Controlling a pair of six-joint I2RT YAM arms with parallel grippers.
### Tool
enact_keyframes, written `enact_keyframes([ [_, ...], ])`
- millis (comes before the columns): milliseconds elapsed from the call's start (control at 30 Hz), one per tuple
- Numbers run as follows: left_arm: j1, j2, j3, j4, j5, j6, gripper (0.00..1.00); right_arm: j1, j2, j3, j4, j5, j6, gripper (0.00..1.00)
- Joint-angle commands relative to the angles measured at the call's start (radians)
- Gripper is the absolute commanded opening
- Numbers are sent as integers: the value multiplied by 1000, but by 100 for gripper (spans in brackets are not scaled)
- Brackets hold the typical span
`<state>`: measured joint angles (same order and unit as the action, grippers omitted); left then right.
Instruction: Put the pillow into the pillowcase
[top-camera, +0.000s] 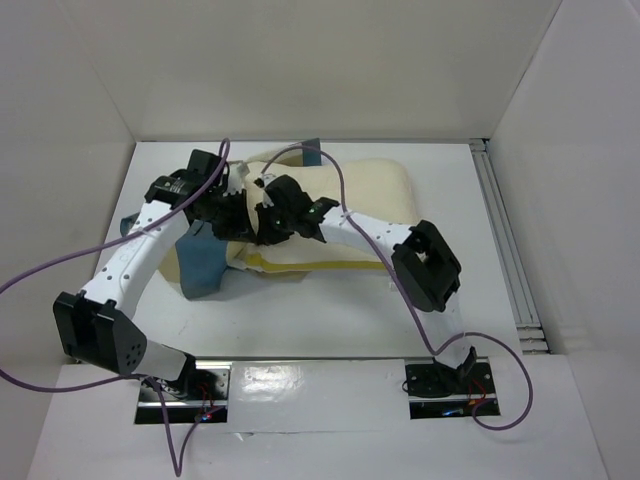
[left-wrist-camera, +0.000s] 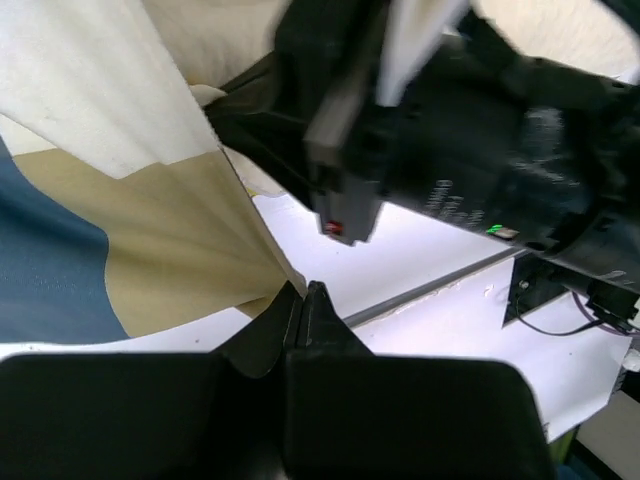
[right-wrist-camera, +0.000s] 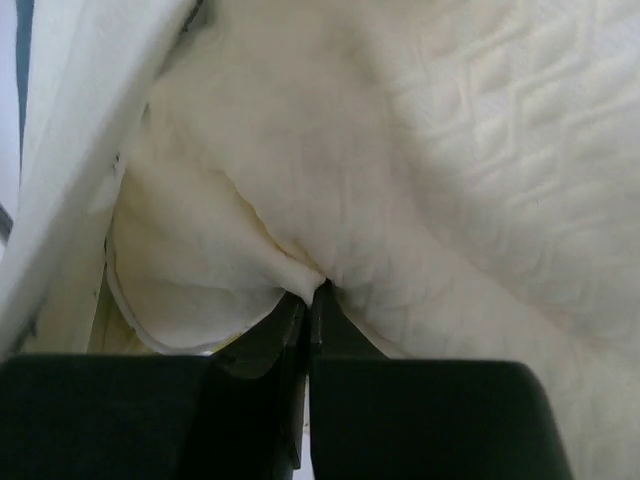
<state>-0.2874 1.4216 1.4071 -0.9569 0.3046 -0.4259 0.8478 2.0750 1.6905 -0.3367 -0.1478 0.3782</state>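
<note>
While the pillow (top-camera: 375, 195) lies across the far middle of the table (top-camera: 330, 320), left end against the checked pillowcase (top-camera: 205, 262), the right gripper (right-wrist-camera: 312, 293) is pinched tight on pillow fabric, and the left gripper (left-wrist-camera: 303, 297) is clamped on the pillowcase edge!

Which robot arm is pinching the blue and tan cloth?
The left arm's fingers grip the checked pillowcase; the right arm's fingers pinch the plain cream pillow.
</note>
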Motion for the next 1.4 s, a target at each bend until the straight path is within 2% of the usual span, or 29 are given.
enact_keyframes([
  [0, 10, -21, -12, -28, 136, -51, 4, -18, -82, -93, 269, -26, 103, 0],
  [33, 19, -7, -22, -28, 122, -60, 9, -18, -105, -113, 269, -15, 120, 13],
  [67, 19, 2, -22, -28, 102, -60, 19, -27, -131, -138, 269, -15, 120, 26],
  [100, 30, 2, -22, -28, 73, -60, 43, -36, -197, -208, 283, -4, 132, 40],
  [167, 40, -7, -7, -28, 33, -60, 64, -55, -266, -280, 283, 5, 154, 63],
  [200, 51, -7, 4, -28, -11, -60, 73, -65, -300, -316, 283, 5, 154, 66],
  [233, 69, -7, 33, -28, -25, -50, 76, -81, -362, -372, 271, 5, 154, 68],
  [333, 108, 32, 119, -51, -129, -60, 72, -139, -461, -422, 168, 52, 127, 70],
  [367, 119, 49, 140, -40, -156, -77, 70, -174, -476, -422, 86, 80, 113, 72],
  [500, 154, 203, 286, -29, -307, -129, 70, -305, -498, -341, -72, 160, 47, 84],
  [700, 163, 532, 579, -37, -398, -129, 70, -519, -414, -240, -159, 184, -15, 91],
  [767, 154, 598, 685, -37, -412, -129, 70, -568, -373, -239, -159, 185, -27, 93],
  [867, 143, 721, 766, -66, -478, -129, 70, -651, -330, -229, -159, 160, -27, 94],
  [933, 143, 785, 814, -66, -487, -142, 66, -687, -282, -229, -145, 160, -27, 94],
  [967, 143, 804, 828, -66, -487, -142, 64, -696, -267, -229, -145, 149, -36, 94],
  [1100, 143, 835, 860, -51, -477, -142, 36, -696, -205, -279, -99, 91, -36, 93],
  [1133, 143, 835, 860, -40, -461, -133, 28, -696, -196, -307, -88, 38, -36, 87],
  [1167, 143, 835, 869, -31, -444, -119, 9, -696, -187, -322, -62, 2, -36, 82],
  [1200, 134, 835, 889, -31, -424, -119, 0, -696, -187, -342, -49, -25, -36, 73],
  [1233, 134, 835, 898, -31, -412, -110, 0, -696, -211, -380, -36, -62, -36, 58],
  [1267, 134, 835, 908, -31, -395, -93, 0, -675, -229, -402, -10, -78, -45, 23],
  [1300, 122, 835, 908, -31, -368, -83, 0, -662, -255, -425, -1, -78, -45, 8],
  [1333, 102, 821, 908, -19, -351, -74, 0, -647, -316, -466, -1, -78, -45, 0],
  [1367, 88, 821, 918, -19, -335, -51, 0, -609, -354, -486, -1, -66, -45, 0],
])
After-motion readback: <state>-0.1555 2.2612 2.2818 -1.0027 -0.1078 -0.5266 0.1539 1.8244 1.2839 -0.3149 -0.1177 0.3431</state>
